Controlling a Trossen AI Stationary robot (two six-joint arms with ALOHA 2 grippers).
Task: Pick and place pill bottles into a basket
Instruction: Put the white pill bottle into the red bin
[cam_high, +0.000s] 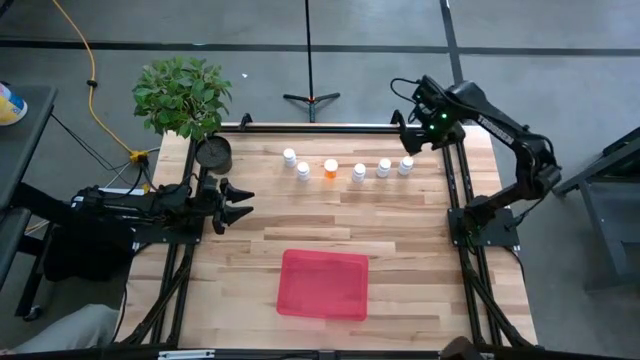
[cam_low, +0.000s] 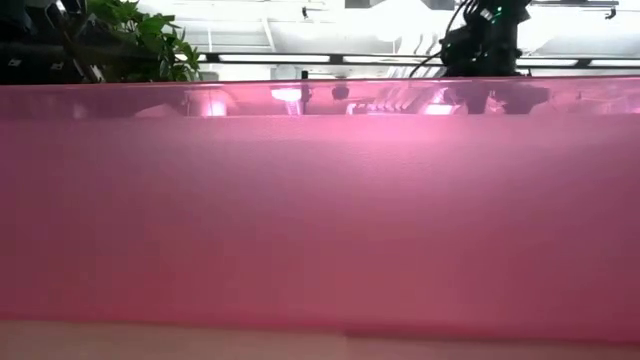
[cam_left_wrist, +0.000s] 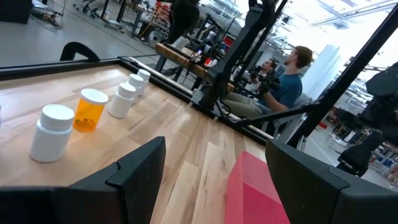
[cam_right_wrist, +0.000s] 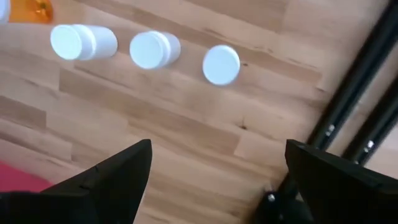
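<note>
Pill bottles (cam_high: 331, 168) on wooden table (cam_high: 400, 220)

Left arm lies low along left edge of high view, reaching toward centre. Left gripper (cam_high: 243, 203) at mid-left, fingers spread wide, nothing between them; both dark fingers (cam_left_wrist: 134, 171) flank lower frame in wrist view.

Right arm folds from right side up to upper right. Right gripper (cam_high: 403, 130) at upper right, fingers (cam_right_wrist: 118, 174) parted, empty.

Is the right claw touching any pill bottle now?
Apart. In the right wrist view the open right claw hangs above bare wood, clear of the nearest white pill bottle.
</note>
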